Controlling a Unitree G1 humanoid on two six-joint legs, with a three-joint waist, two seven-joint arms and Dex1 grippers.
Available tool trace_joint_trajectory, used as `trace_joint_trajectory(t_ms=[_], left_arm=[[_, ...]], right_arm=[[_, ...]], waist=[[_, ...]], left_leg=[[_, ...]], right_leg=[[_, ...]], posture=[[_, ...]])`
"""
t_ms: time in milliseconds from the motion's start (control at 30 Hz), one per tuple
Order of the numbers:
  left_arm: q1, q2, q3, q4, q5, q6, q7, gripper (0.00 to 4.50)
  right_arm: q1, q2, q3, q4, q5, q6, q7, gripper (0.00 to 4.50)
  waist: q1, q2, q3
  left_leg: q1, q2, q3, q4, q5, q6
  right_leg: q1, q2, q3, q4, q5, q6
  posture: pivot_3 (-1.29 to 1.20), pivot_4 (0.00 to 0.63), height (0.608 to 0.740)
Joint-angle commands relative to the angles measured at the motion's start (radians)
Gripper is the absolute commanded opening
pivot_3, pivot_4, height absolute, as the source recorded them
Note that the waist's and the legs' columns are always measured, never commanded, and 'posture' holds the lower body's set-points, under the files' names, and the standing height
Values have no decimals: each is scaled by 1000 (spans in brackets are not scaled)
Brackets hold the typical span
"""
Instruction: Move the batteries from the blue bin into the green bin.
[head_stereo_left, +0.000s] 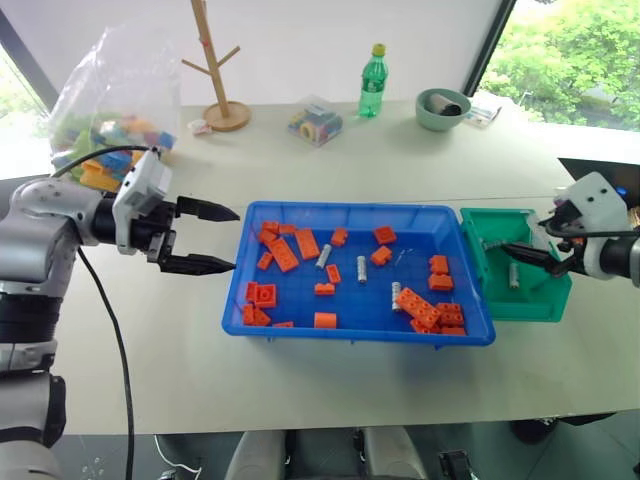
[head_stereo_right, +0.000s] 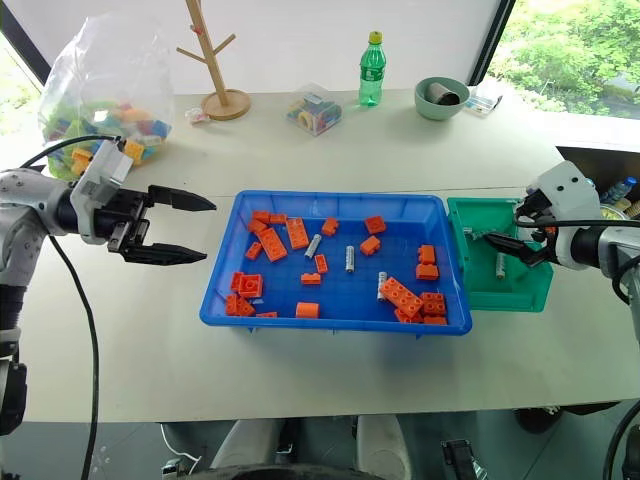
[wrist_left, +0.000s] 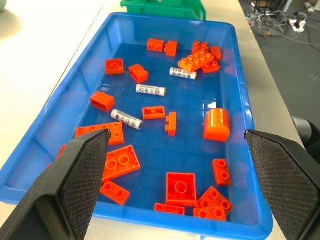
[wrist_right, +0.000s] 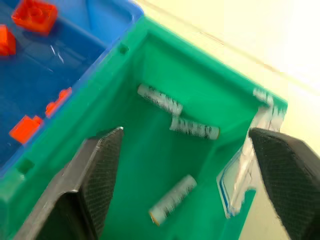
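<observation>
while both pincers stand open, batteries lie in both bins.
from the head, the blue bin (head_stereo_left: 262, 214) sits mid-table (head_stereo_left: 400, 170) with the green bin (head_stereo_left: 540, 305) touching its right end; the left pincer (head_stereo_left: 205, 238) hangs spread just off the bin's left end, the right pincer (head_stereo_right: 508, 241) gapes over the green bin. at the left wrist, three batteries (wrist_left: 150, 90) lie among orange bricks (wrist_left: 120, 162) on the blue floor. at the right wrist, three more lie inside the green bin between empty, parted fingers (wrist_right: 102, 172).
</observation>
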Motion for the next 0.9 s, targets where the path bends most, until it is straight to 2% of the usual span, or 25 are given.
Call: trace_joint_trajectory(t_ms=[33,167,267,367,467,667,833,900], left_arm=[[-23,3,11,-4,1,-14,-4,4500],[-38,-5,1,8,7,-17,-5,4500],[-52,-16,-2,12,11,-16,-1,4500],[-53,-19,3,4,9,-12,4,4500],[-42,-18,13,-12,3,-6,12,4500],[13,-3,48,-67,-18,14,43,4500],[44,11,68,-107,-34,35,69,4500],[51,16,75,-114,-37,40,76,4500]], right_arm=[[-102,47,0,-85,86,-12,12,3952],[-267,144,168,-94,97,-153,91,3952],[-408,211,357,4,9,-302,185,3952],[-490,252,544,105,-110,-539,334,3952],[-563,314,654,261,-196,-705,420,3952],[-712,474,790,696,-422,-1070,381,3952],[-822,569,844,984,-574,-1354,285,3952],[-849,602,845,1052,-588,-1422,294,3952]], waist=[[-4,0,0],[-6,0,0],[-7,0,0],[0,0,0],[0,-1,1],[-7,-1,1],[-23,-1,1],[-28,-1,1]], left_leg=[[0,0,0,0,0,0],[0,1,0,0,0,0],[0,1,0,0,0,0],[0,0,0,1,0,0],[-1,-1,0,1,0,0],[-1,-1,0,1,0,-1],[-1,-1,0,0,2,-4],[-1,-1,0,0,2,-4]], right_leg=[[0,0,0,0,0,0],[0,1,0,0,0,0],[0,1,0,0,0,0],[0,2,-1,0,0,0],[0,2,-1,-1,0,0],[-1,2,-1,1,0,1],[-2,2,-1,2,0,0],[-2,2,-1,2,0,0]], posture=[[0,150,727],[0,150,727],[0,150,727],[0,150,727],[0,150,727],[0,150,727],[0,150,727],[0,150,727]])
